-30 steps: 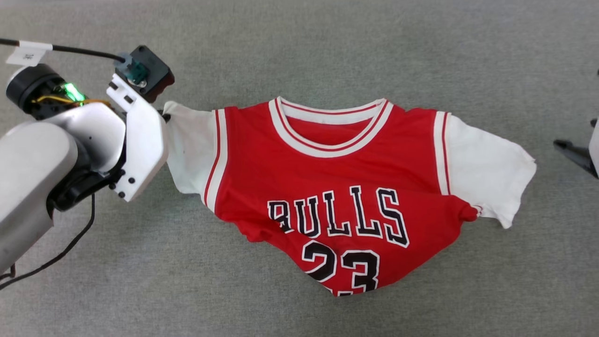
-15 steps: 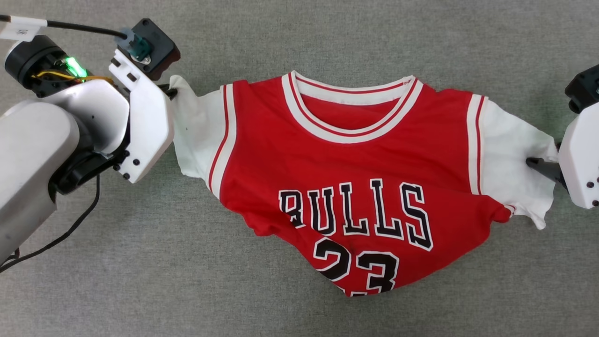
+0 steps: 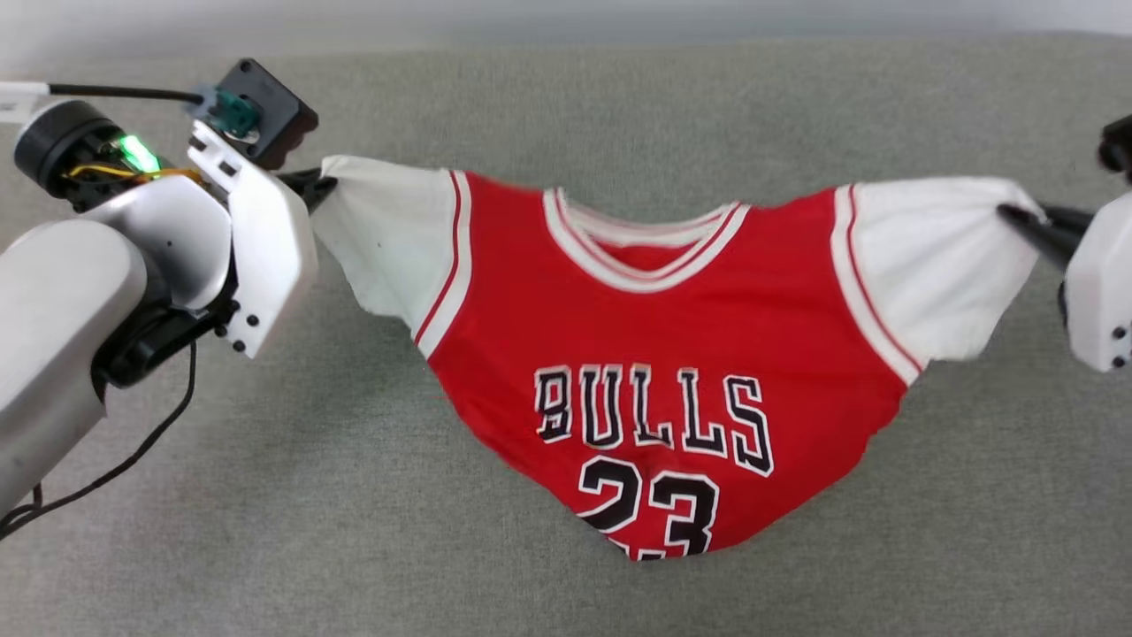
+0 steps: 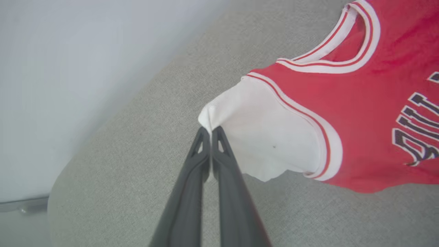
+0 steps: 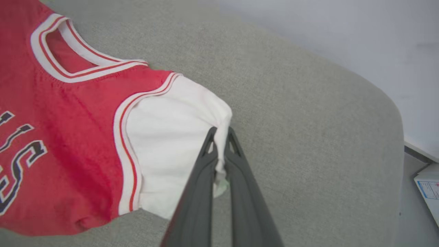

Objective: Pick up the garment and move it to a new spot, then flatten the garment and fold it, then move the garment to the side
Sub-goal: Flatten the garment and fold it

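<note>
Right gripper [image 3: 1010, 212] is now clamping one sleeve of the Bulls 23 jersey [image 3: 672, 336], left gripper [image 3: 320, 184] still pinching the other, so it's lifting for the move.

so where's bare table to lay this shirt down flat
The grey table is bare on the robot's side of the shirt's hem and beyond its collar. Crowded at the sides: the left hand and right hand grip the sleeves, a cable trails lower left.

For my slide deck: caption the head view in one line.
Left gripper and right gripper hold the garment spread by its white sleeves.
</note>
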### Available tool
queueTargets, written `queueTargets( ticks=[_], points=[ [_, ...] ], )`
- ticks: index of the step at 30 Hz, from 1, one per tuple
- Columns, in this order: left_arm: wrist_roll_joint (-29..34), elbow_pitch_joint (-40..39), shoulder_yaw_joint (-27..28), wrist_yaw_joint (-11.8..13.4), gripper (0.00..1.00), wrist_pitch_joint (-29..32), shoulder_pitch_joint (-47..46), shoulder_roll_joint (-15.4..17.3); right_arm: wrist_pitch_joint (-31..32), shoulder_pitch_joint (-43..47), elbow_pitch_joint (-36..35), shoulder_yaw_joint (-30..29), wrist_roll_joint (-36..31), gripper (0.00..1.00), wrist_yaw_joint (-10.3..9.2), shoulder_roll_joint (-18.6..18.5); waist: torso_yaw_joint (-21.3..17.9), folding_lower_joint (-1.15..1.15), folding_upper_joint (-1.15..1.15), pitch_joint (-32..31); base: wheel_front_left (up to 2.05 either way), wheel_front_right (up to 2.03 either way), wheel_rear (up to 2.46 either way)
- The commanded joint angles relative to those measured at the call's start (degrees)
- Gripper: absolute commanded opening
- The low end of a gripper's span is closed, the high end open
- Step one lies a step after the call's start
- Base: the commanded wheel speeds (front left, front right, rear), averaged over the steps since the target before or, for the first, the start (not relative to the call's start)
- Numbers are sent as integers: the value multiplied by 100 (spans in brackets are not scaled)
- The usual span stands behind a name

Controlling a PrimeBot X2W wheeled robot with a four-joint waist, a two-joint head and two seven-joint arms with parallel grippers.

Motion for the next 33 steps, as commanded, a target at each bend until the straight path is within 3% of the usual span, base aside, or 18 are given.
queueTargets(
  ticks=[1, 8, 15, 20, 21, 33],
  points=[
    [33, -21, 43, 51, 0, -78, 21, 35, -114, -59, -59, -90, -23, 0, -5, -63, -44, 0, 0, -245, 0, 0, 0],
    [3, -276, 346, 235, 0, -423, -174, 122, -470, -122, -599, -725, -185, 0, -6, -296, -78, 0, 0, -630, 0, 0, 0],
    [150, -382, 609, 362, 0, -671, -560, 1, -448, -294, -914, -1448, -447, 0, -6, -185, -64, 0, 0, -815, 0, 0, 0],
    [265, -186, 701, 368, 0, -660, -972, -256, -249, -539, -1103, -1703, -754, 0, -6, 15, -31, 0, 0, -722, 0, 0, 0],
    [366, 149, 807, 314, 0, -668, -1407, -517, -74, -1032, -1049, -1716, -1023, 0, -6, 223, -39, 0, 0, -436, 0, 0, 0],
    [1002, 1515, 1082, 157, 0, -1118, -3151, -1334, -307, -3545, 172, -1562, -2150, 0, -7, 976, -34, 0, 0, 782, 0, 0, 0]
  ],
)
